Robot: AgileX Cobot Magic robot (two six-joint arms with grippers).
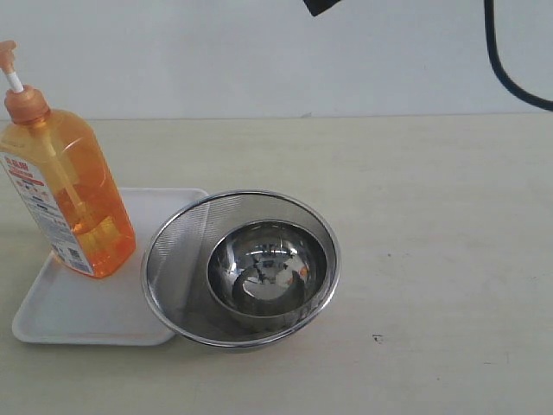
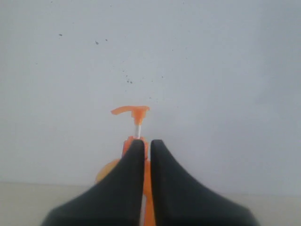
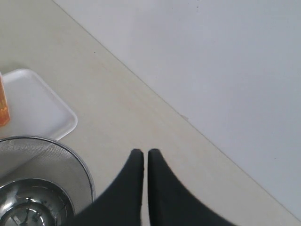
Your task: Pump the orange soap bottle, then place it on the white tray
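The orange soap bottle (image 1: 73,207) stands on the far-left part of the white tray (image 1: 86,316), at the left of the table (image 1: 432,259). Its pump head (image 1: 9,54) is raised on its white stem. Just right of the bottle sits a round steel mesh strainer (image 1: 173,251) with a smaller polished steel bowl (image 1: 268,264) nested inside. The strainer's rim overlaps the tray's right edge in the exterior view. Neither gripper shows in that view, so both are clear of the bottle. The left gripper (image 2: 143,142) has its jaws drawn to a narrow slit with nothing between them, and it faces the bottle with the pump head just above the fingertips. The right gripper (image 3: 142,153) is likewise closed on nothing, hanging over bare table to the right of the strainer. The bottle already rests where the task wants it. Whether it has been pumped cannot be told from these views, though the bottle's place on the tray and both grippers drawn away suggest the pumping and placing are done. If so, the task calls for no further move.
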